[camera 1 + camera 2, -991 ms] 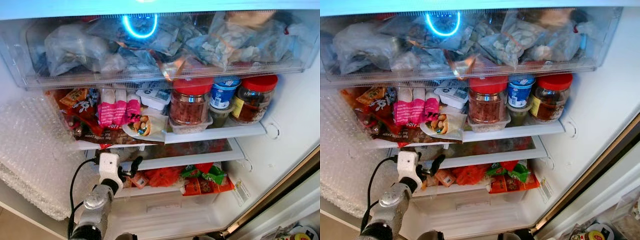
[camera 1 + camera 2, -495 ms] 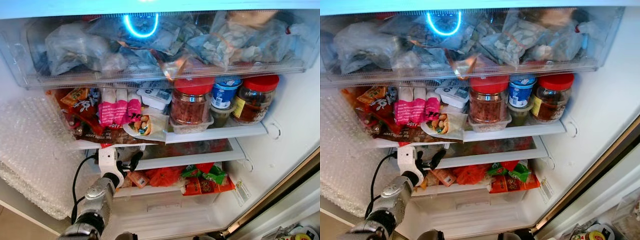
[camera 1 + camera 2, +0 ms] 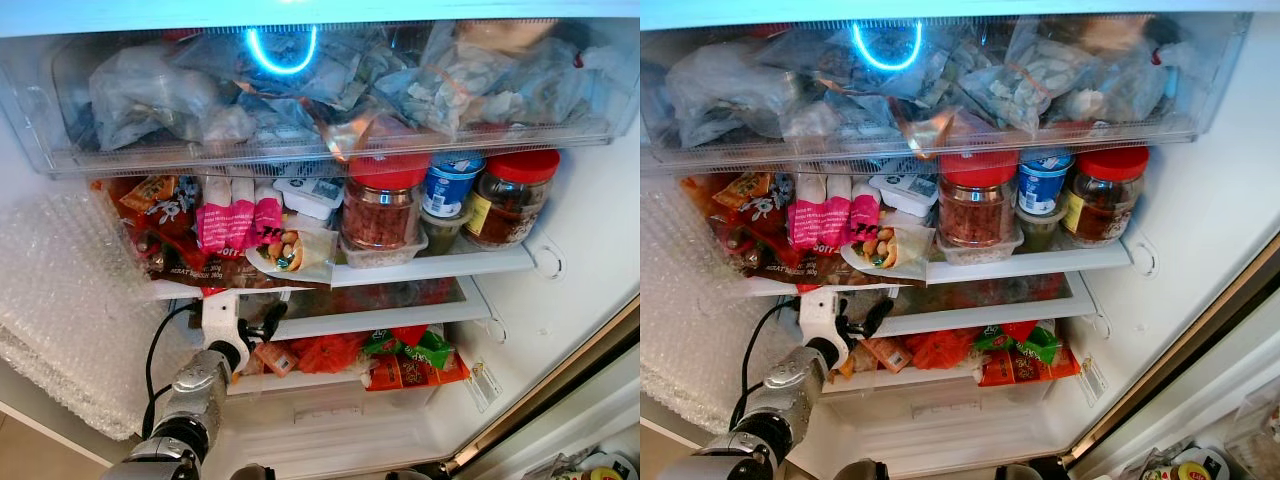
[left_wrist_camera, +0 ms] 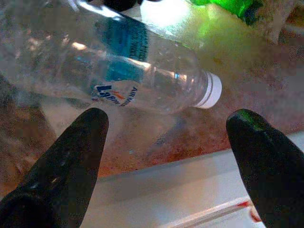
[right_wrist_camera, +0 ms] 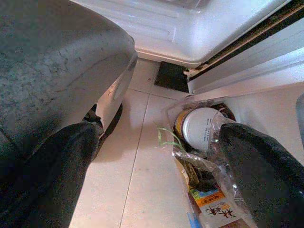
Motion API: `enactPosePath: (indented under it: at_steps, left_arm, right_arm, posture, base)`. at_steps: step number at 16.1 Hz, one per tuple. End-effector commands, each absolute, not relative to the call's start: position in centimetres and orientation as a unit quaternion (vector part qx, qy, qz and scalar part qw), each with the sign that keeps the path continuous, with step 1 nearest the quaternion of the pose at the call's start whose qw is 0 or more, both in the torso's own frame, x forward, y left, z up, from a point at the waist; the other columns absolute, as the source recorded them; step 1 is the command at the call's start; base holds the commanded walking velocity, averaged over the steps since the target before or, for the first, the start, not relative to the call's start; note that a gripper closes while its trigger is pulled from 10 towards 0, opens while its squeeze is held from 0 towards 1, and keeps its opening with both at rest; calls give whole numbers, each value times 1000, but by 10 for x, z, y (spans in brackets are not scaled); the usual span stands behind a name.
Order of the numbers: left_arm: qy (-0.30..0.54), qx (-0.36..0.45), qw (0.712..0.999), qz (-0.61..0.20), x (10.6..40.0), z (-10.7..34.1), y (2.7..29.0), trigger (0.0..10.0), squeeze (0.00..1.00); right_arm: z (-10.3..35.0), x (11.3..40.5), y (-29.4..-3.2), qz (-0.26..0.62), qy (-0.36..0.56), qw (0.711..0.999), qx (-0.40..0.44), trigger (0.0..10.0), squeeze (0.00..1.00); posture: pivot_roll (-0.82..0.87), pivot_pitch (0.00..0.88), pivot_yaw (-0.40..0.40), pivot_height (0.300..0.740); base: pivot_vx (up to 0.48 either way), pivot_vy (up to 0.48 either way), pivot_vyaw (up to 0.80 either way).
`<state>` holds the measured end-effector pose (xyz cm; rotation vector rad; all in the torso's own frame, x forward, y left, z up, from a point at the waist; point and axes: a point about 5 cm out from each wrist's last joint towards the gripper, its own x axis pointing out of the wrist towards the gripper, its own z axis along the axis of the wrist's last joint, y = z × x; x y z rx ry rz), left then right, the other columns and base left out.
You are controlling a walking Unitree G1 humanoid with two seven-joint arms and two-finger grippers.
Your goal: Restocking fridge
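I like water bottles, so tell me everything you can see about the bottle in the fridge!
The bottle is clear plastic with ridged sides, a white screw cap and a label printed in blue with a bit of red. It looks closed, and whether it holds water I cannot tell. It lies on its side on a frosted glass shelf, cap to the right. The left pincer is open in front of it, with its fingers not touching it.

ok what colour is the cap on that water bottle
White, on the clear bottle lying on its side; the cap shows best in the left wrist view.
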<state>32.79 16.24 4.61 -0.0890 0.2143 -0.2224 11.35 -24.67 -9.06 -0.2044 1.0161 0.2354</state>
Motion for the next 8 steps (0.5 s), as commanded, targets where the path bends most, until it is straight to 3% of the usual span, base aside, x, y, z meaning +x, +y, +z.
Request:
enactPosePath:
  at_steps: [1, 4, 8]
  left_arm:
    - [95, -23, 988, -118, 332, 52, 162, 10000, 0]
    - [86, 20, 984, -153, 319, 43, 156, 10000, 0]
    - [73, 27, 990, -121, 300, 30, 167, 10000, 0]
  right_arm:
    - [-90, 115, -247, 114, 481, 863, -102, 10000, 0]
    - [-90, 114, -247, 111, 481, 864, -100, 10000, 0]
    - [-90, 114, -246, 115, 481, 863, -101, 10000, 0]
  posture:
    - [-17, 26, -25, 646]
    - [-13, 27, -21, 646]
    - [-5, 29, -22, 646]
  base:
    - [0, 0, 0]
    - [0, 0, 0]
    - [0, 0, 0]
